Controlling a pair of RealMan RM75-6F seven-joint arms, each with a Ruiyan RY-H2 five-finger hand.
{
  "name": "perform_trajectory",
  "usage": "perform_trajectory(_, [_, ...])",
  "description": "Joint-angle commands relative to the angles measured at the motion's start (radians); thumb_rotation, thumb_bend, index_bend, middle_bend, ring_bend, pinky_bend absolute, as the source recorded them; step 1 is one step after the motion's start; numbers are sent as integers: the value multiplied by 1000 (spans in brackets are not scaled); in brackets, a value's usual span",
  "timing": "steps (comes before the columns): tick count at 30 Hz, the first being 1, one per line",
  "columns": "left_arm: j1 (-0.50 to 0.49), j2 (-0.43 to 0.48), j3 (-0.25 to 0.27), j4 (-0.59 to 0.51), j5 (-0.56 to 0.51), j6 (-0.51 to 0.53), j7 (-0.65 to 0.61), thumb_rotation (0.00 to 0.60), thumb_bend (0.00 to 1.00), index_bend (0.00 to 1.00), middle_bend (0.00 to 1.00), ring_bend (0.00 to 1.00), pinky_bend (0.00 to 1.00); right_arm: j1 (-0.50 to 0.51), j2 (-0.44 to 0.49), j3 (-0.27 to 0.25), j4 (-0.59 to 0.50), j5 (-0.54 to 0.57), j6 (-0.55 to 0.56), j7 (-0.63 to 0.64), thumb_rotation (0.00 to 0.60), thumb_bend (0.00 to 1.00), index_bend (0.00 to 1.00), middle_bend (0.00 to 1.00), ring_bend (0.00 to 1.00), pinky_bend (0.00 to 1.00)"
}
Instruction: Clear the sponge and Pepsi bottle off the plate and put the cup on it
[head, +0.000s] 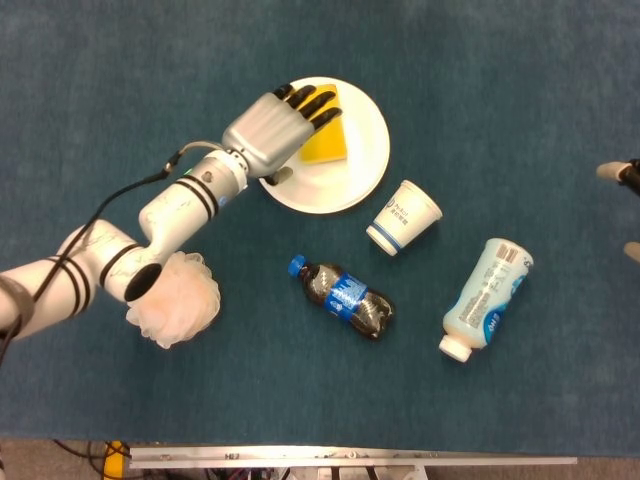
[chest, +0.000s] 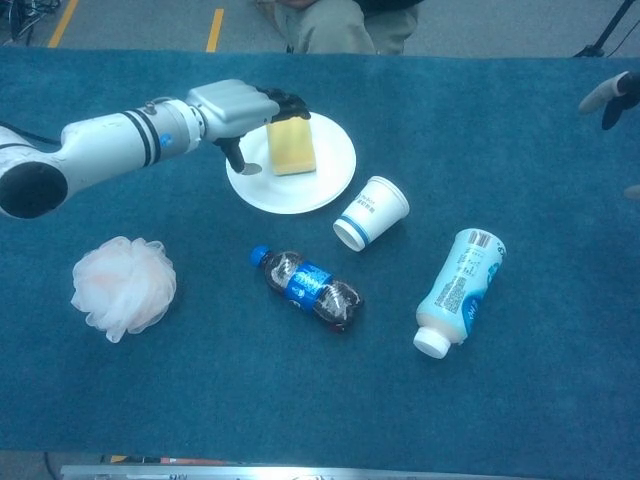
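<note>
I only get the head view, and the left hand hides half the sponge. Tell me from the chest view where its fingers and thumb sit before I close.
Observer: In the chest view the left hand has its dark fingertips at the far right corner of the sponge. I cannot tell whether they touch it. The thumb hangs over the left rim of the plate, apart from the sponge's side.
Operator: Check beyond the table's far edge too.
Observer: A person in tan trousers sits just past that edge, outside your frame.
</note>
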Motion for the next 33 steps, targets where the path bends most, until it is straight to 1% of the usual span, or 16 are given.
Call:
perform_trajectory(1, [-22, -22, 3, 37, 24, -16, -25, 600, 296, 0, 0, 0, 125, 0, -1, 0, 2, 4, -4, 0, 600, 0, 281, 412, 312, 477])
perform_trajectory(10, [-62, -75, 24, 132, 61, -57, -50, 600, 297, 0, 0, 0, 125, -1, -3, 3, 6, 16, -13, 7, 600, 0, 281, 411, 312, 477])
perform_trajectory(24, [-92, -111, 35, 184, 55, -92, -34, 600, 297, 1, 0, 0, 125, -5, -5, 6, 18, 25, -16, 20, 600, 0, 281, 412, 313, 477])
perform_trajectory(26, [-92, -113, 38, 187, 52, -95, -29, 600, 296, 17, 0, 0, 125, -5, -5, 5, 20, 24, -16, 23, 600, 0, 281, 412, 312, 476])
perform_trajectory(30, [-90, -116, 39, 195, 46, -93, -25, 600, 296, 94, 0, 0, 125, -5, -4, 6, 22, 23, -16, 28, 600, 0, 281, 412, 312, 477])
perform_trajectory(33, [-88, -117, 38, 199, 41, -90, -21, 600, 296, 130, 0, 3, 125, -5, -3, 6, 21, 21, -17, 29, 600, 0, 281, 412, 312, 477])
